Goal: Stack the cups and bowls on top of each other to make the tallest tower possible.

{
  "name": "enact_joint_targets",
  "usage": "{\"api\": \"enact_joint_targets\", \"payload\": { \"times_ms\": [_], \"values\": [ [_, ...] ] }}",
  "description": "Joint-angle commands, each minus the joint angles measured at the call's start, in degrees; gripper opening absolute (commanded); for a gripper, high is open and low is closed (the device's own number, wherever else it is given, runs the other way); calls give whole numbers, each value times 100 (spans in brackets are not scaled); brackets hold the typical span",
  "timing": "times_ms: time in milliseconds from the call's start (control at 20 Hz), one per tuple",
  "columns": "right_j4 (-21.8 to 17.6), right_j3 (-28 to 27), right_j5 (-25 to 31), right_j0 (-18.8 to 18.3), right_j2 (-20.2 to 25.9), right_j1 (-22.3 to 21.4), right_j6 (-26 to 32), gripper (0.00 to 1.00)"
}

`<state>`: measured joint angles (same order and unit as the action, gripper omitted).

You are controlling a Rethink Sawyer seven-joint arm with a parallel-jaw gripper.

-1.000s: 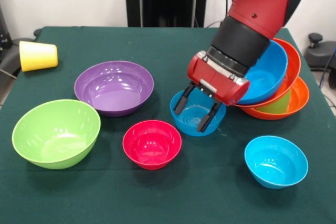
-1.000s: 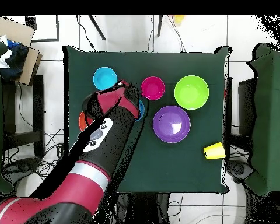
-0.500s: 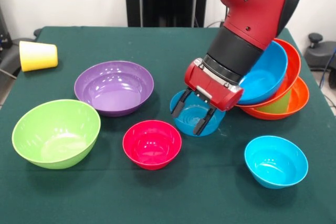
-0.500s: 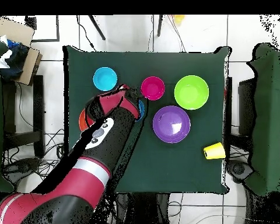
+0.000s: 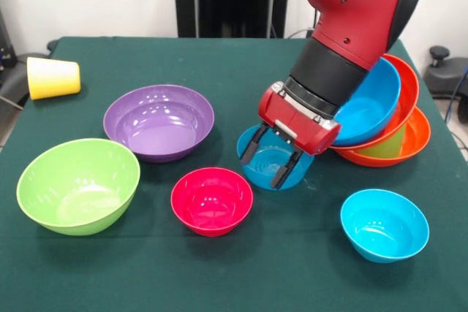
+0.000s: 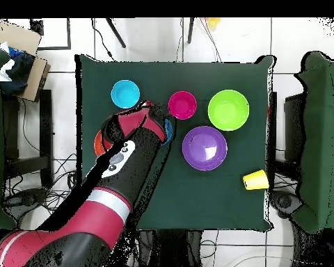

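My gripper (image 5: 261,170) is open and hangs low over a small blue bowl (image 5: 268,160) at mid-table; one finger is at its left rim, the other at its near rim. To the right leans the tower (image 5: 380,118): an orange bowl (image 5: 415,137), a light green cup (image 5: 385,145), another orange bowl (image 5: 404,82) and a blue bowl (image 5: 369,104) on top. Loose on the table are a pink-red bowl (image 5: 212,200), a cyan bowl (image 5: 384,224), a purple bowl (image 5: 159,120) and a lime green bowl (image 5: 78,184). A yellow cup (image 5: 53,77) lies on its side at the far left.
In the overhead view my arm (image 6: 124,163) covers the tower and most of the blue bowl; the cyan bowl (image 6: 125,93), pink-red bowl (image 6: 182,104), lime bowl (image 6: 228,110), purple bowl (image 6: 204,147) and yellow cup (image 6: 255,180) show. The table (image 5: 146,56) is dark green.
My gripper has shifted slightly left and down over the small blue bowl and stayed open. No bowl or cup has moved.
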<state>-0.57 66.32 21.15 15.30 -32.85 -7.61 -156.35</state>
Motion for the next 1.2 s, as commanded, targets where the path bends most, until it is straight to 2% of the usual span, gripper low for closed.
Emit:
{"api": "enact_joint_targets", "payload": {
  "times_ms": [50, 150, 400, 800, 1050, 1200],
  "values": [
    [613, -191, 490, 185, 353, 58, -1123, 100],
    [773, -202, 486, 267, 232, 148, -1274, 100],
    [1113, -112, 461, 312, 203, 217, -1157, 100],
    [1400, -85, 500, 370, 65, 263, -926, 100],
    [1512, 59, 223, 321, 147, 332, -849, 100],
    [1544, 174, -173, 260, 231, 480, -831, 100]
  ]
}}
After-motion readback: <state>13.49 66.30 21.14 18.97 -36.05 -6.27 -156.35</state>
